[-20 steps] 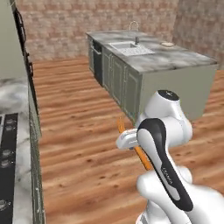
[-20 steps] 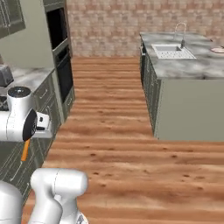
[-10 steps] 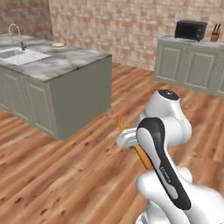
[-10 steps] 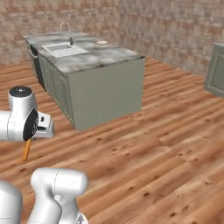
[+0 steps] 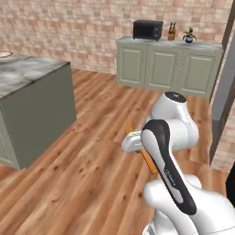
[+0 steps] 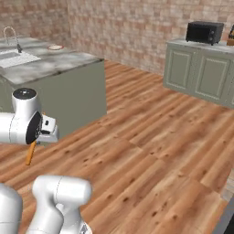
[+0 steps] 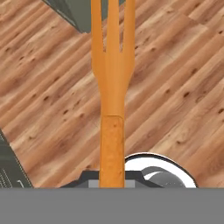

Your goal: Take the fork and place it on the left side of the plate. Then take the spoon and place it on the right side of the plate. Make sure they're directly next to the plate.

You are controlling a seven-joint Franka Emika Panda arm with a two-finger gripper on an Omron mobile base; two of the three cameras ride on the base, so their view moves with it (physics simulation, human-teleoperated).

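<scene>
My gripper (image 5: 136,141) is shut on the handle of the orange fork (image 5: 130,126), held out over the wooden floor with its tines pointing up and away from the arm. In the hand view the fork (image 7: 112,83) runs up the middle from the gripper (image 7: 112,181), its tines toward the top edge. From the right the gripper (image 6: 47,131) sits at the far left with the fork's handle (image 6: 30,153) hanging below it. The plate (image 6: 55,47) lies far off on the island counter, and its rim (image 5: 4,54) shows at the left edge. The spoon is out of view.
A grey-green island (image 6: 68,77) with a sink and faucet (image 6: 11,39) stands to the left. Pale green cabinets (image 5: 167,66) line the brick back wall, carrying a black microwave (image 5: 148,30), a knife block and a plant. Open wooden floor (image 6: 155,151) lies between.
The whole scene has swept left as the base turned: the island moved to the left edge and the cabinets with the microwave came to the centre. The fork stays in my gripper.
</scene>
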